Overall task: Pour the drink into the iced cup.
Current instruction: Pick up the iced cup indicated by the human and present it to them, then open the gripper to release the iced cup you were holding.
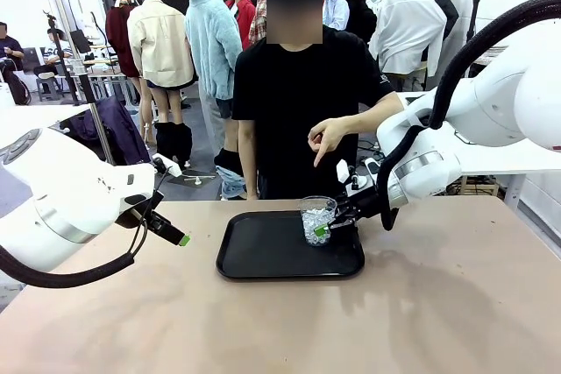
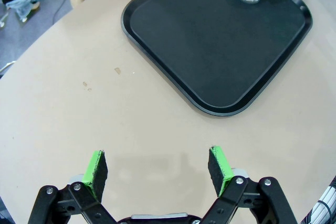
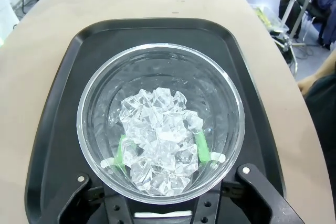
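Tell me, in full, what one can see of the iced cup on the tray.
The iced cup is a clear, round, plastic-looking tumbler with no lid. It stands upright on the black tray, toward its far right part. Clear ice cubes fill its lower part, and no dark liquid is in it. The right gripper is shut on it, and its green pads show through the wall at both sides.
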Tool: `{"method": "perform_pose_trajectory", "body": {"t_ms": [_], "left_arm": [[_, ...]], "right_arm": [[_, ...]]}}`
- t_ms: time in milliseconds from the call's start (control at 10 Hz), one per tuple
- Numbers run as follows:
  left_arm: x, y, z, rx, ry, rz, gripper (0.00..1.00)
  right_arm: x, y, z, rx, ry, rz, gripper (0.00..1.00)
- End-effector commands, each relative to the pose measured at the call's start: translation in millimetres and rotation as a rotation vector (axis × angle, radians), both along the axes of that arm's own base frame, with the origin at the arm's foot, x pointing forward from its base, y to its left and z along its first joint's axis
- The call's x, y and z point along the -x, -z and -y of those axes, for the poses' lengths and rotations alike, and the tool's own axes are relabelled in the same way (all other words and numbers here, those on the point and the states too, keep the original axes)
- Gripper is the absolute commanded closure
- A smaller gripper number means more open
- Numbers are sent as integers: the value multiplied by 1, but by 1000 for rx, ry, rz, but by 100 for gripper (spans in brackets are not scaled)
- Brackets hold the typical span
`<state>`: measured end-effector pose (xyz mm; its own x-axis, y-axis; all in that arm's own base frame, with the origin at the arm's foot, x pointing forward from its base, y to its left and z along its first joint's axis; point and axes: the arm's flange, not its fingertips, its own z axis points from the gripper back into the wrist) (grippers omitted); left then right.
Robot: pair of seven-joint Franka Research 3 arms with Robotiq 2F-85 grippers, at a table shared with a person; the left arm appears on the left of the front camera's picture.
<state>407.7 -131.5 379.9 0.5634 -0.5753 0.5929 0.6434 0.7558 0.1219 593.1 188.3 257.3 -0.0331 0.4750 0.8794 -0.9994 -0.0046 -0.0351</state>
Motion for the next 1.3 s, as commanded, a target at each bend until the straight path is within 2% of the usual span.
{"method": "perform_pose_trajectory", "body": {"t_ms": [0,300,600,800,1000,1200], "left_arm": [[0,0,0,-8,0,11,0],[0,0,0,-8,0,11,0],[0,0,0,-8,0,11,0],[0,0,0,-8,0,11,0],[0,0,0,-8,0,11,0],[0,0,0,-8,0,11,0]], "right_arm": [[-1,8,-3,-22,10,21,47],[8,-8,11,-46,58,5,47],[21,-40,22,-10,120,64,47],[27,-52,22,3,115,91,47],[31,-55,23,4,122,86,47],[19,-59,25,9,97,71,47]]}}
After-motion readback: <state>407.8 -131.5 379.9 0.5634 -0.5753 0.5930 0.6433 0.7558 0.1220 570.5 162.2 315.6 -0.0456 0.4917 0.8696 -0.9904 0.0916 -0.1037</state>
